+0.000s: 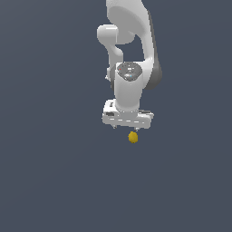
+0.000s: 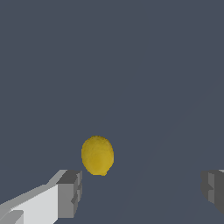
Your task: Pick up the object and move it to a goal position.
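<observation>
Fingers (image 2: 69, 192) of the gripper (image 1: 128, 128) stand spread apart above the yellow ball (image 2: 97, 155), seemingly positioned to straddle it before descending.

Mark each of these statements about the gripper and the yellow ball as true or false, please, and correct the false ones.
1. The gripper is open. True: its two fingers stand far apart in the wrist view.
2. The yellow ball is clamped between the fingers. False: it lies free, nearer one finger, and the other finger is well away from it.
3. In the exterior view the ball shows just below the white gripper. True.
4. The ball is blue and square. False: it is yellow-orange and roundish.
5. Several objects lie around the ball. False: only the ball is seen on the plain dark surface.
</observation>
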Action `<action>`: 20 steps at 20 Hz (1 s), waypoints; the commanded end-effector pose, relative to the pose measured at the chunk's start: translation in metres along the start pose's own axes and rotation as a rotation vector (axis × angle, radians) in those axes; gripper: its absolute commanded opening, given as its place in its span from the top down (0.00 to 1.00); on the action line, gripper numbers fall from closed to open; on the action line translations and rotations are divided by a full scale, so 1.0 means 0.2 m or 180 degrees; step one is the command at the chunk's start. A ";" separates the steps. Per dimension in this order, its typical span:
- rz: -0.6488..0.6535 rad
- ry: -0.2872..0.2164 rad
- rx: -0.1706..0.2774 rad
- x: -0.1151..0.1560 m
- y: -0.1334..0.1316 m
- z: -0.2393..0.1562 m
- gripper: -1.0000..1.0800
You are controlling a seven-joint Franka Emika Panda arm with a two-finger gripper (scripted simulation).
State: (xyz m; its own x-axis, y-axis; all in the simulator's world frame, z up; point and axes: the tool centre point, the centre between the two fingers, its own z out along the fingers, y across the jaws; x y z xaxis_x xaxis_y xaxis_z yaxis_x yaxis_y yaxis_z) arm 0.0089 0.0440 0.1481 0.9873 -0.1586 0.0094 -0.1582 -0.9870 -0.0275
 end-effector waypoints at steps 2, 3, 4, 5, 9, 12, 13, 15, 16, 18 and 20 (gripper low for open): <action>0.0238 -0.0007 -0.0009 -0.02 -0.04 0.05 0.04; 0.0310 -0.0009 -0.0012 -0.02 -0.05 0.07 0.04; 0.0382 -0.0011 -0.0015 -0.02 -0.06 0.09 0.04; 0.0453 -0.0012 -0.0018 -0.03 -0.07 0.10 0.04; 0.0739 -0.0016 -0.0033 -0.05 -0.11 0.17 0.04; 0.0953 -0.0017 -0.0046 -0.07 -0.14 0.21 0.04; 0.1020 -0.0017 -0.0051 -0.07 -0.15 0.23 0.04; 0.1143 -0.0016 -0.0059 -0.08 -0.17 0.25 0.04; 0.1200 -0.0016 -0.0063 -0.09 -0.17 0.27 0.04; 0.1301 -0.0014 -0.0070 -0.10 -0.19 0.29 0.04; 0.1388 -0.0013 -0.0077 -0.10 -0.20 0.31 0.04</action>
State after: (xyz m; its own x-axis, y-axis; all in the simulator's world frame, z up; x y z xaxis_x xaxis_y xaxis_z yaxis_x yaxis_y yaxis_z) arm -0.0035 0.0860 0.0905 0.8411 -0.5409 -0.0026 -0.5409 -0.8411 -0.0061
